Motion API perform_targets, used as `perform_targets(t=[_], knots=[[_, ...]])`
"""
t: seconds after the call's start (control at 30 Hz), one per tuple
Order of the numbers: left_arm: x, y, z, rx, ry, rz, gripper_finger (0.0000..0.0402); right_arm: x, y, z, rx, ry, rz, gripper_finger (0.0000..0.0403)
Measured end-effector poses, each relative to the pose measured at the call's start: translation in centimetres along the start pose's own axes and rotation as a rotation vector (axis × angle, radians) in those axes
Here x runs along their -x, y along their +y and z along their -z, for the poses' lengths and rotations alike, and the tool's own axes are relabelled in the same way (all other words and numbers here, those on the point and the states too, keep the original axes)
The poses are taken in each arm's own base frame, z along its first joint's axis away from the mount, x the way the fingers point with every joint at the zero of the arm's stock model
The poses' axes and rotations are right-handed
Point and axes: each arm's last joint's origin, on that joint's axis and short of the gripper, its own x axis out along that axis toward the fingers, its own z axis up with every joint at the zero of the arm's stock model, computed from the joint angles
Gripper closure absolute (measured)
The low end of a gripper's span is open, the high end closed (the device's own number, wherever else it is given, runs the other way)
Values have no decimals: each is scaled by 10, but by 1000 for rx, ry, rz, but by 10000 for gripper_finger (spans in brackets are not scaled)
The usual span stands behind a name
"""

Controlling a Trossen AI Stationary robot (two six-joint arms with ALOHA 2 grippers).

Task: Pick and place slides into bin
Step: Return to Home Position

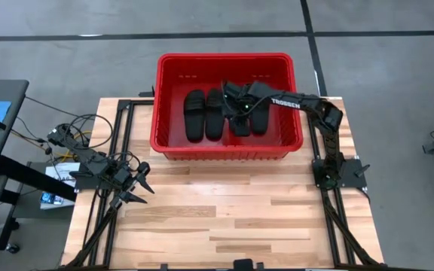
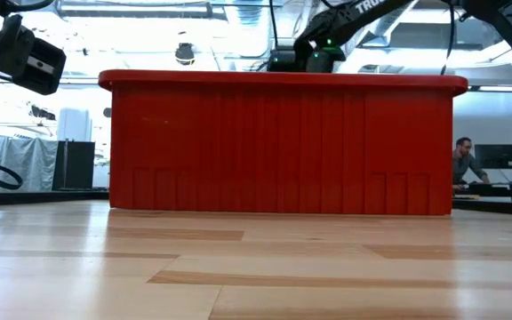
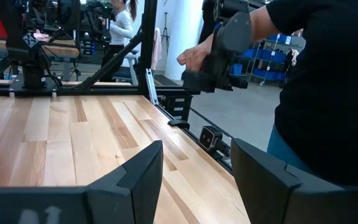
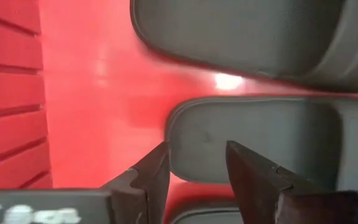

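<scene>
The red bin (image 1: pixel 224 153) sits at the far middle of the wooden table (image 1: pixel 224 218), and all 4 black slides (image 1: pixel 194 115) lie inside it on its floor, side by side in a row, toes toward the far wall.

From above, the right gripper (image 1: pixel 236 98) hangs over the bin above the 2 right-hand slides, its arm reaching in from the table's right side. Its wrist camera adds the detail: the 2 fingers are parted with nothing between them, poised above the grey-black sole of 1 slide (image 4: pixel 260 143), with the bin's red floor showing beside it.

From table height the bin's near wall (image 2: pixel 283 147) hides every slide; only the right gripper (image 2: pixel 314 58) shows above the rim, a green light glowing on it.

The left gripper (image 1: pixel 143 193) waits raised at the table's near left, well apart from the bin, fingers spread and empty. Its own camera looks across bare planks, and past the table's edge a person in a black shirt (image 3: pixel 328 93) holds a dark device
</scene>
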Motion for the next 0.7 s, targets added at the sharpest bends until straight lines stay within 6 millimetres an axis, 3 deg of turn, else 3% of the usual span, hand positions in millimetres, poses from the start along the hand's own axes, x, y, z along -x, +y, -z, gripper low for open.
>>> perform_targets(t=[0.37, 0.57, 0.7], knots=[[0, 0, 0, 0, 0, 0, 223, 61, -4, -14, 8, -21, 13, 265], [0, 0, 0, 0, 0, 0, 223, 120, -1, -27, -47, -139, 67, 267], [0, 0, 0, 0, 0, 0, 223, 171, 5, -26, -88, -301, 94, 267]])
